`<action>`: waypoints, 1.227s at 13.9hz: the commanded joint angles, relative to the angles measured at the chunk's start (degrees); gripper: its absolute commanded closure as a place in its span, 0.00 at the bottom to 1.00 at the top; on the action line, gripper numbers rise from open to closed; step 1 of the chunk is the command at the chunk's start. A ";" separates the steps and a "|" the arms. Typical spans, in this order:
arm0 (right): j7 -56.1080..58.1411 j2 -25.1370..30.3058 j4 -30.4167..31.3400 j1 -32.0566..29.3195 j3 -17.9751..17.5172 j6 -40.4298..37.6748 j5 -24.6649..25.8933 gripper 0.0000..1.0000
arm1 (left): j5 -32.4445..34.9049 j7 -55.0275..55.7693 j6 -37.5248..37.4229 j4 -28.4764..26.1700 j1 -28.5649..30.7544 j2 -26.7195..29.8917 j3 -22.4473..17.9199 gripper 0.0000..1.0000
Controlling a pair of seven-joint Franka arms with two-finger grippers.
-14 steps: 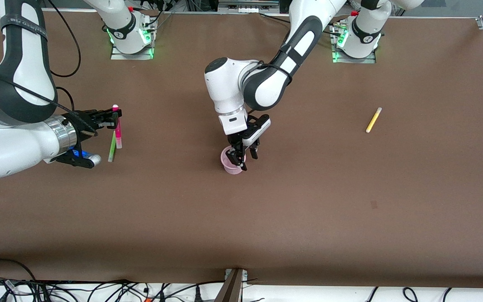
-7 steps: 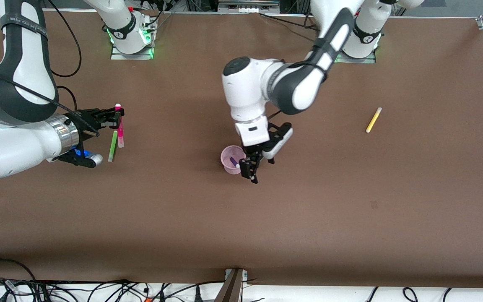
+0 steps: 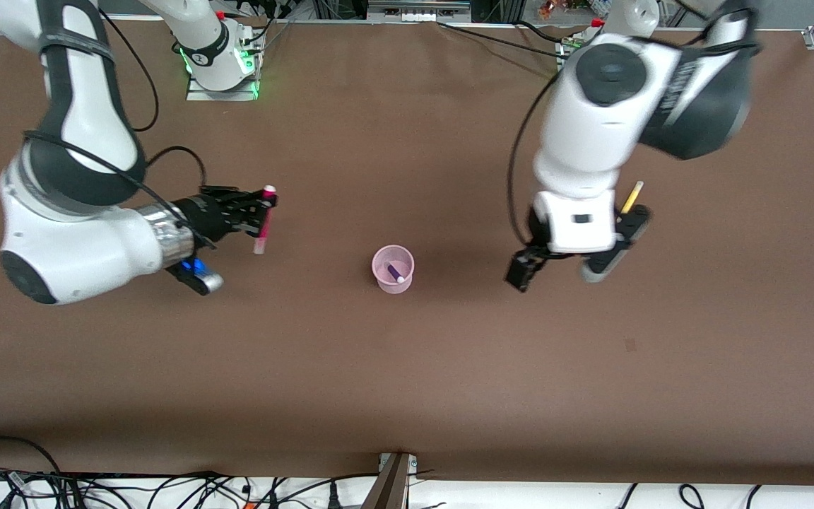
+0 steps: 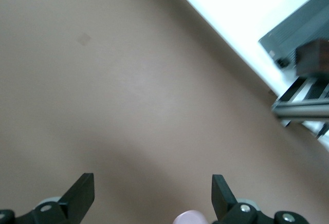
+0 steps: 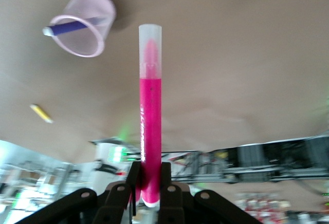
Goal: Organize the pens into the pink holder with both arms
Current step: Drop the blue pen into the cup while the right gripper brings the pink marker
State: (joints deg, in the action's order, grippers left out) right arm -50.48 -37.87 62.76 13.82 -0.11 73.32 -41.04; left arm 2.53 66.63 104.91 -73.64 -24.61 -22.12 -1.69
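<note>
On the table, middle: the pink holder point(image 3: 393, 268) stands upright on the brown table point(image 3: 407, 367), and the purple-blue pen point(image 3: 396, 272) leans inside it with its pale tip at the rim.
Holder in the right wrist view: the cup point(image 5: 83, 22) shows with the purple-blue pen point(image 5: 69, 27) across its mouth.
Right gripper point(image 3: 260, 211): it is in the air over the table, between the right arm's end and the holder, and its fingers are clamped on the magenta-pink pen point(image 3: 263, 220).
Held pen: in the right wrist view the magenta-pink pen point(image 5: 149, 116) sticks out straight from between the fingers point(image 5: 165, 188).
Left gripper point(image 3: 555, 272): it hangs over the table toward the left arm's end, well apart from the holder; its fingers point(image 4: 79, 192) are spread apart and hold nothing.
Yellow pen point(image 3: 632, 197): it lies on the table, partly hidden under the left arm's wrist.
</note>
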 commanded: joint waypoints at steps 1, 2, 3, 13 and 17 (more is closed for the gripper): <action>-7.94 -2.47 0.08 2.69 0.03 6.63 -5.87 1.00 | -6.03 -16.04 -5.83 -2.82 6.75 4.97 0.89 0.00; -10.76 -3.08 0.34 4.27 0.03 9.70 -7.54 1.00 | -7.09 -22.01 -8.21 -2.91 9.29 5.68 0.81 0.00; -12.96 -3.52 0.95 5.76 0.03 13.56 -9.39 1.00 | -7.79 -27.73 -10.06 -2.91 11.93 6.12 0.81 0.00; -21.95 -7.13 8.96 14.91 0.20 38.91 -13.36 1.00 | -6.66 -67.32 -11.75 -12.92 24.52 9.11 0.72 0.00; -21.95 -8.10 9.57 16.05 0.20 41.63 -13.54 1.00 | -4.82 -69.27 -8.51 -18.28 24.44 10.69 0.81 0.00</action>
State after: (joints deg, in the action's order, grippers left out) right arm -71.65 -46.06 71.24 28.64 -0.26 112.89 -53.99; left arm -4.03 -0.83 93.61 -86.82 -0.35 -14.56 -1.40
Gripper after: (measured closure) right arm 0.819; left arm 0.000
